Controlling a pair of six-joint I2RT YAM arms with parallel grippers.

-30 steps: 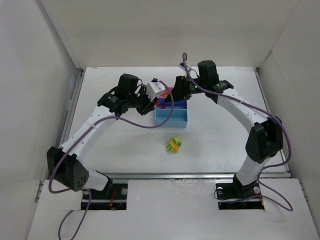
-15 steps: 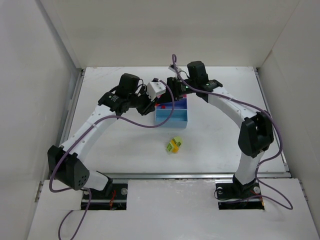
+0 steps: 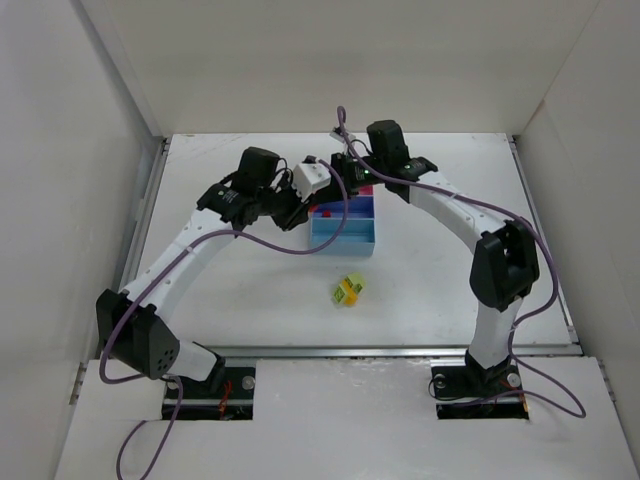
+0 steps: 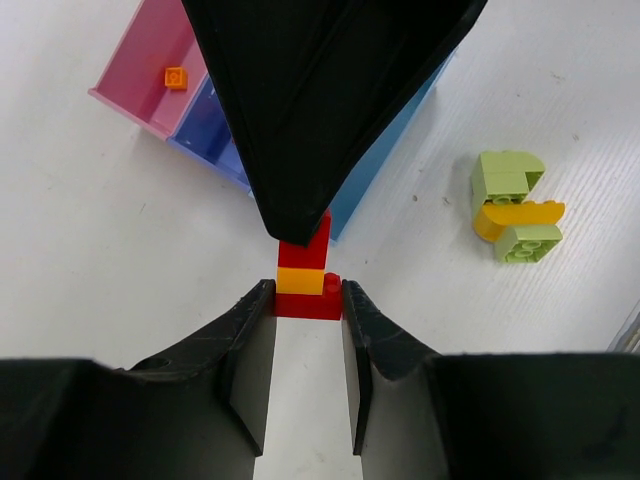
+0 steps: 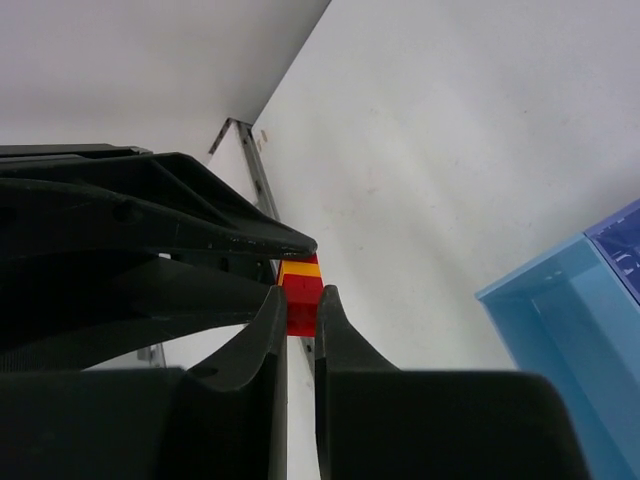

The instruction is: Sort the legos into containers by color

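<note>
Red-yellow stack (image 4: 302, 285) between left fingers (image 4: 250, 340) and right fingers (image 5: 265, 340); lime-orange cluster (image 4: 512, 205) near tray (image 4: 150, 60).

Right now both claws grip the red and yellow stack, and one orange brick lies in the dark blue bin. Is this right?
Wrong bin: the left wrist view shows the orange brick in the pink bin. The left claw and right claw grip the stack.

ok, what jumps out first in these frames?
Near the tray, the left gripper and right gripper both pinch one red-and-yellow stack, apparently to pull it apart. A lime-and-yellow clump lies unsorted on the table on the tray's near side; one orange brick sits in the pink bin.
</note>
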